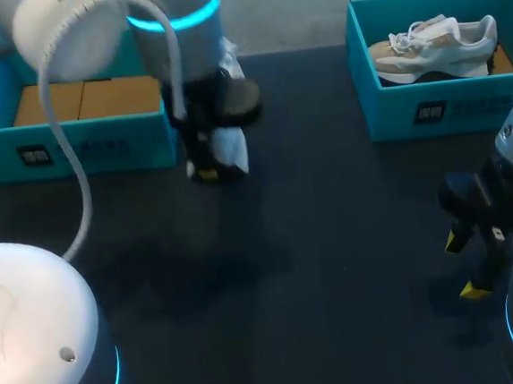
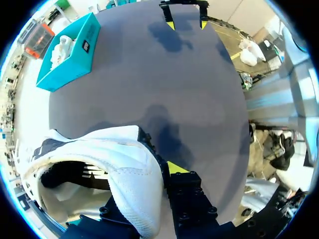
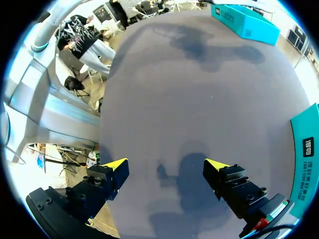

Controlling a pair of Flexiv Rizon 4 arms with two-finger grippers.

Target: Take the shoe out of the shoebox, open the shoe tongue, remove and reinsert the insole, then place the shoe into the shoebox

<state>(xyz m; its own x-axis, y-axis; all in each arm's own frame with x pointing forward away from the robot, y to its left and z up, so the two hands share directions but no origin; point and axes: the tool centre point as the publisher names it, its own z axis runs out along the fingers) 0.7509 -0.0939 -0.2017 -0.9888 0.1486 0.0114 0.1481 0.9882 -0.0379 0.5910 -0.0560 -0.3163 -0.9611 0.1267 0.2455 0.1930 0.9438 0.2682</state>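
White shoe (image 2: 124, 164) is already out of the left shoebox (image 1: 72, 141) and hangs over the table (image 1: 329, 203) just beside it, clamped at its upper edge by the left gripper (image 2: 154, 174), while the right gripper (image 3: 164, 172) hovers empty with fingers apart, so the tongue, the insole and the return to the box are not yet done.

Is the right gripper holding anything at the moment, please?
No, the right gripper is open, and only the dark table shows in the gap.
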